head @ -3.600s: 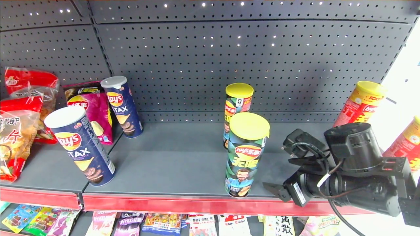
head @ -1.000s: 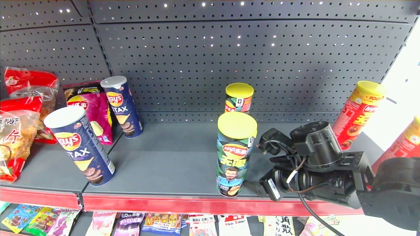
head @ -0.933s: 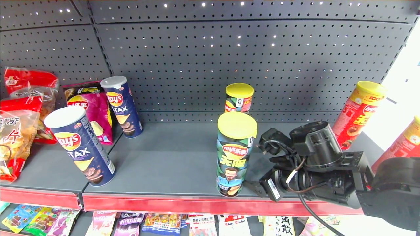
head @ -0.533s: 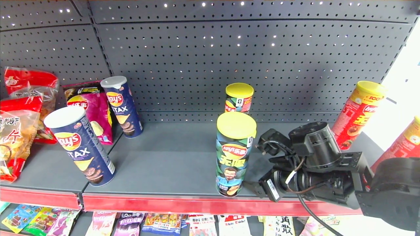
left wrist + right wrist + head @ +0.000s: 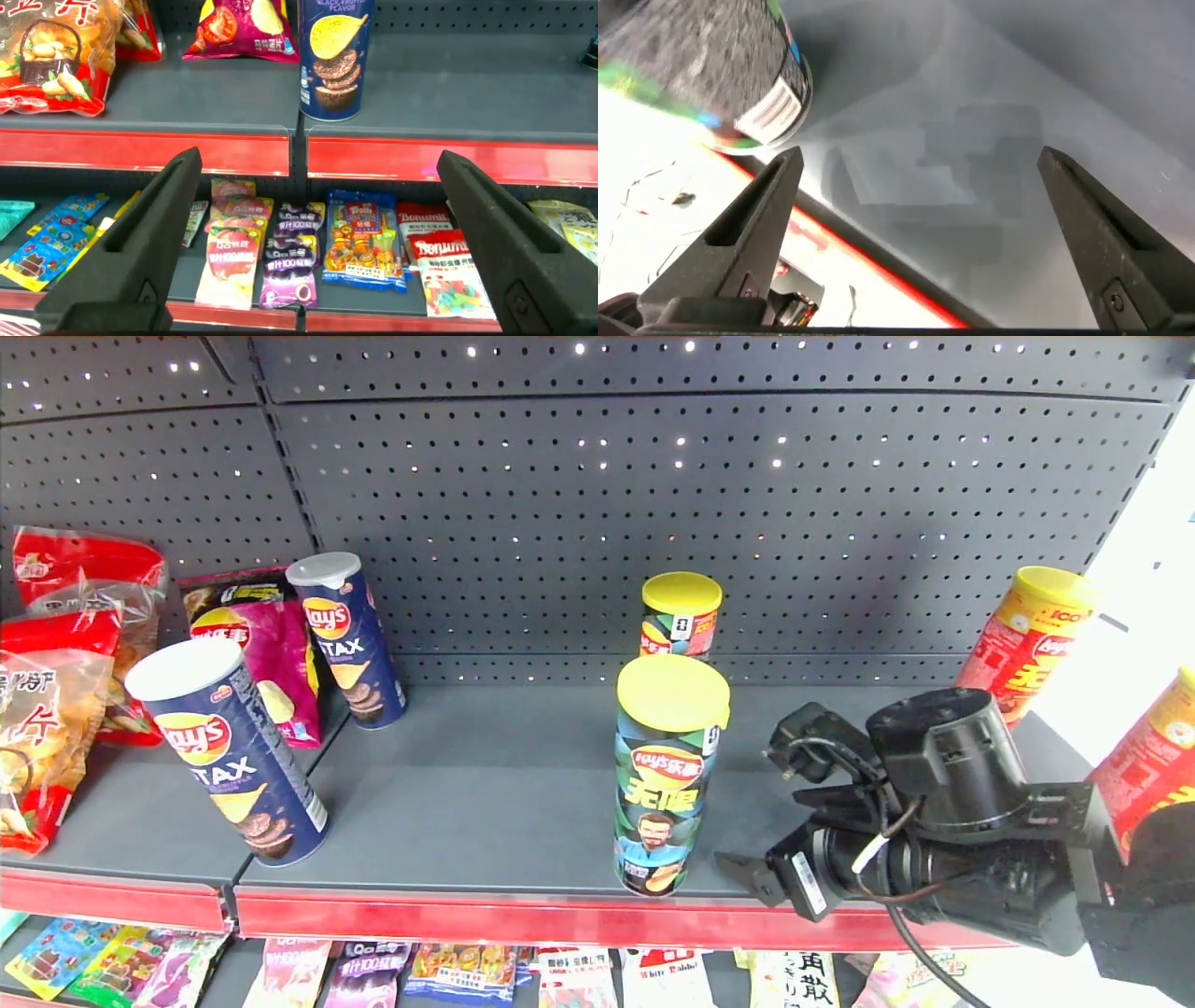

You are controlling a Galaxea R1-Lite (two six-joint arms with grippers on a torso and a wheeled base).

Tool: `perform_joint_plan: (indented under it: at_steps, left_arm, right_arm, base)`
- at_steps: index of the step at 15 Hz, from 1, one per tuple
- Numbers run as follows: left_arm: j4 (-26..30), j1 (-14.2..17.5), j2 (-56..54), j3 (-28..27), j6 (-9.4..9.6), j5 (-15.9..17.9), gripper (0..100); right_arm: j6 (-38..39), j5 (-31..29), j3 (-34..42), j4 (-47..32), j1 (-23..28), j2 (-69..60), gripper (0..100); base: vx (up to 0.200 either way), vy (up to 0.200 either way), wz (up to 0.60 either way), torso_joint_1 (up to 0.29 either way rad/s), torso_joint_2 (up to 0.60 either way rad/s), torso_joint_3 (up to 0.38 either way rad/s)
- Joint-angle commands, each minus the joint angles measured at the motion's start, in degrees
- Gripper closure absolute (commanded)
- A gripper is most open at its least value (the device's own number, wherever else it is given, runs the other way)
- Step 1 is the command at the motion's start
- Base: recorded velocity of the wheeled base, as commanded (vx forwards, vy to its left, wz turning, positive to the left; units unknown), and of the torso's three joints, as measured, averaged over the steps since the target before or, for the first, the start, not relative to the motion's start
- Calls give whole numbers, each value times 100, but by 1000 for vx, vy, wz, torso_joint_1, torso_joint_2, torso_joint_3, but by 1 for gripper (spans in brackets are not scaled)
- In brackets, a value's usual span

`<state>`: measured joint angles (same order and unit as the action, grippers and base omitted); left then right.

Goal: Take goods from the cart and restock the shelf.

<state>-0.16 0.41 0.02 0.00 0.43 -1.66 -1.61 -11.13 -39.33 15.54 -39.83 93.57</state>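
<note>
Hands: right hand [image 5: 754,879] is released and empty, fingers spread wide, low at the shelf's front edge. Left hand [image 5: 308,247] is also released, nothing held.
Task's thing: green can [image 5: 670,775] stands upright on the shelf [image 5: 485,803]. It is just beside the right hand's fingertips, not touching them, and close to the red lip [image 5: 523,917].
Beyond the fingertips: a second green can [image 5: 680,614] stands farther back, toward the pegboard.
Step, as I read it: this can looks placed and let go, so a clean pull-back seems to be the job.
Risk one: that can sits close to the lip. A finger swinging sideways on the way out could clip its base and tip it off the front.
Risk two: red cans [image 5: 1027,635] stand near the wrist's outer side, and a wide retreat could brush them.
Head view gives: the can's full height, its yellow lid and its upright stance.
Right wrist view gives: both fingers with bare shelf between them, and the can's foot [image 5: 719,75] off to one finger's side.
Left wrist view gives: the left hand facing packets [image 5: 364,252] on the lower shelf, with a blue can [image 5: 334,56] on the level higher up.
</note>
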Motion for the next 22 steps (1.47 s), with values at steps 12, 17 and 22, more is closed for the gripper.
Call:
perform_joint_plan:
  at_steps: [12,17,22]
  left_arm:
    - [-2,-6,-2,0,19,16,0]
    - [-2,-15,-2,0,19,16,0]
    - [-2,-15,-2,0,19,25,0]
  right_arm:
    - [-1026,-320,1612,-25,326,-5068,0]
    - [-1017,-372,1982,-1677,3517,-6448,0]
    - [-964,1280,3353,-2424,3948,-9340,0]
  base:
    - [0,0,0,0,0,0]
    - [0,0,0,0,0,0]
    - [0,0,0,0,0,0]
